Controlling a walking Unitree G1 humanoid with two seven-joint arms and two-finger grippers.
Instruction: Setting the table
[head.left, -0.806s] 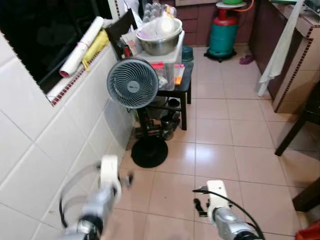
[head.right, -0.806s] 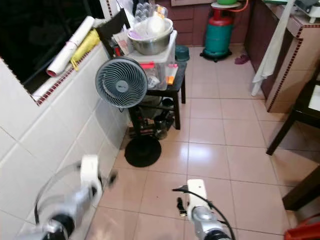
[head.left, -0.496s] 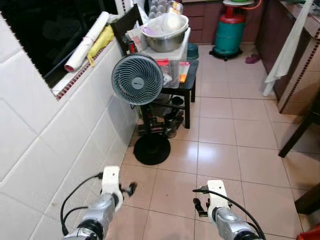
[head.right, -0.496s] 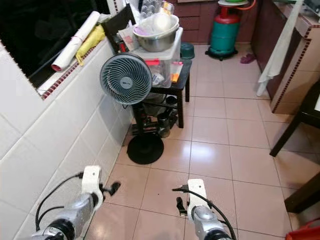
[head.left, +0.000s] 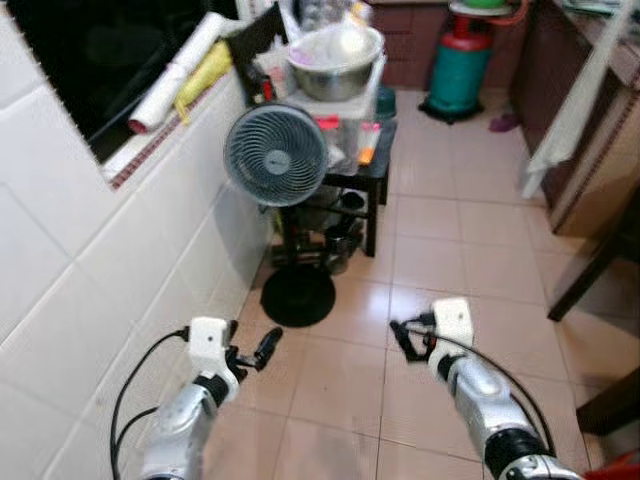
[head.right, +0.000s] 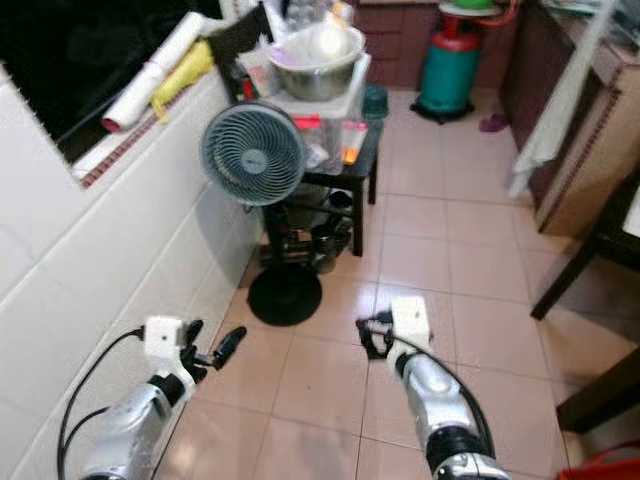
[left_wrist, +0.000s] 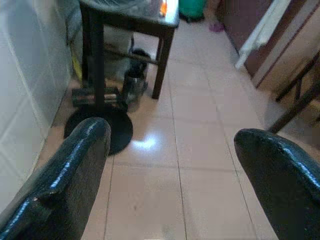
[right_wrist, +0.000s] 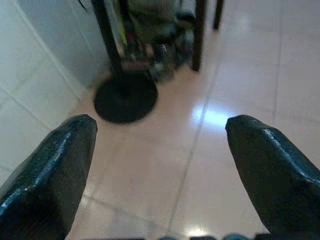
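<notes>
We hold our left hand (head.left: 250, 355) and right hand (head.left: 410, 338) out over the tiled floor (head.left: 440, 270) — both spread wide, holding nothing — facing a standing fan (head.left: 276, 155) beside a small dark surface (head.left: 368, 172) carrying a metal bowl (head.left: 334, 68)

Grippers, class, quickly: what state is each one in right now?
Left gripper: open, holding nothing, above the floor tiles.
Right gripper: open, holding nothing, above the floor tiles.

A fan (head.left: 276, 155) is being seen before a surface (head.left: 374, 168) bearing a bowl (head.left: 335, 62); a gas cylinder (head.left: 468, 62) is being seen behind, rightward.
</notes>
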